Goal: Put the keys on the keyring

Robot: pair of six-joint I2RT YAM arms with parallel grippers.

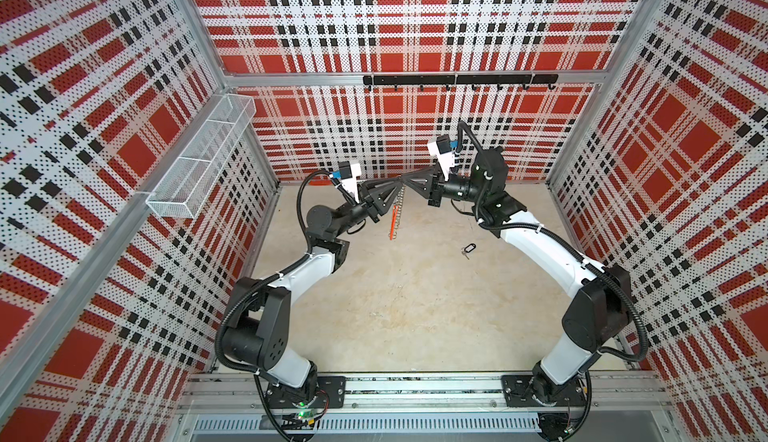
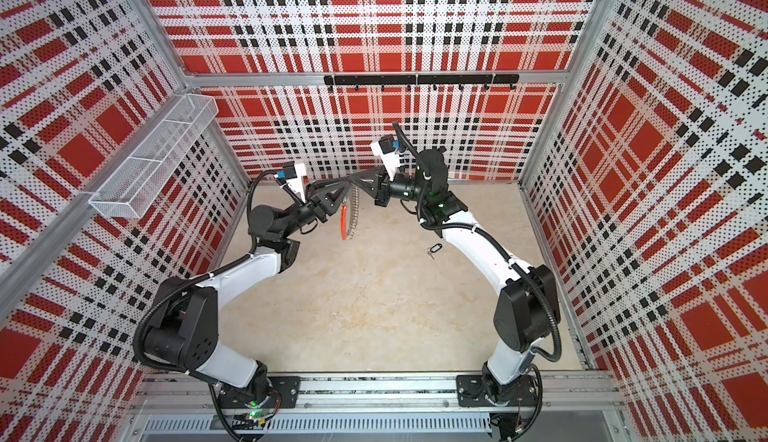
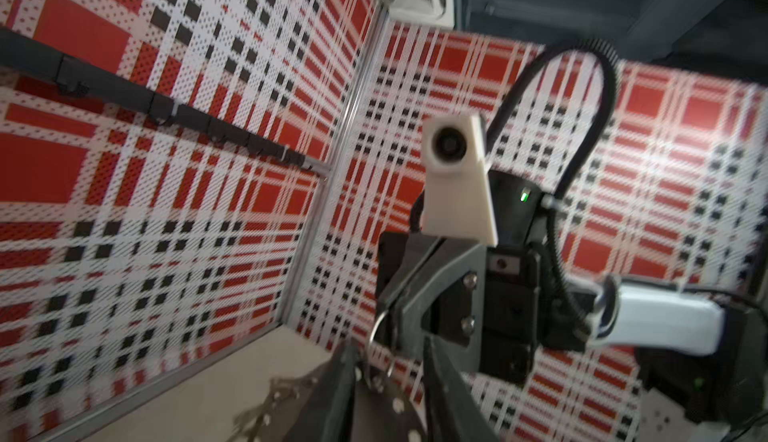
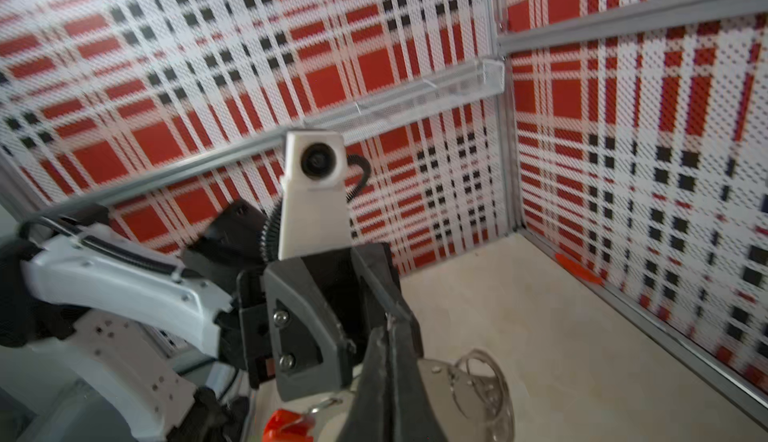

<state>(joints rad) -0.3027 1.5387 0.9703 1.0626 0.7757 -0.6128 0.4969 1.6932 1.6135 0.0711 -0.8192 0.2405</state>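
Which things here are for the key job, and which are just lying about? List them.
For the job:
- keyring, hanging from the shut right tool
- keys, lying free, not yet picked up
- left tool, open beside the keyring

Just lying about:
- wire basket on the side wall
- hook rail on the back wall
- loose red strip

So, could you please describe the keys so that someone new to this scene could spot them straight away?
Start at the beige table and find the right arm's white forearm. Close beside it, flat on the table, lie the keys. Unlike the keyring hanging in the air behind them, they are one small silver key on a black-framed tag.
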